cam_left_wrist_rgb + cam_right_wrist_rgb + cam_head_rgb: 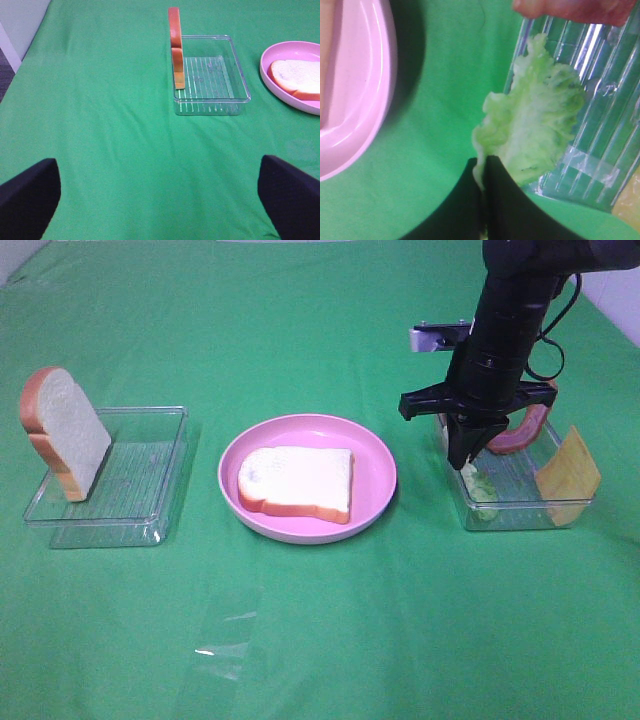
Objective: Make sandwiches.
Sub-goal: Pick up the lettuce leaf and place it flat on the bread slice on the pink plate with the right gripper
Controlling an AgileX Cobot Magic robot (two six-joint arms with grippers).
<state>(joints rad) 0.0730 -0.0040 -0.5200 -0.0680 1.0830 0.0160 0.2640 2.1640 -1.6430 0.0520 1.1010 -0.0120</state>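
One bread slice (296,483) lies flat on the pink plate (380,465); it also shows in the left wrist view as bread (300,77). Another bread slice (66,430) stands on edge in the left clear tray (160,455), seen edge-on as bread (175,47). My right gripper (466,462) reaches down into the right clear tray (520,508), shut on the edge of the pale green lettuce (535,130). Bacon (520,433) and the cheese slice (568,475) lean in that tray. My left gripper (160,200) stands open over bare cloth, holding nothing.
A green cloth (320,640) covers the whole table. The left tray (215,75) sits ahead of the left gripper, with the plate rim (272,55) beside it. The right arm (510,310) rises above the right tray.
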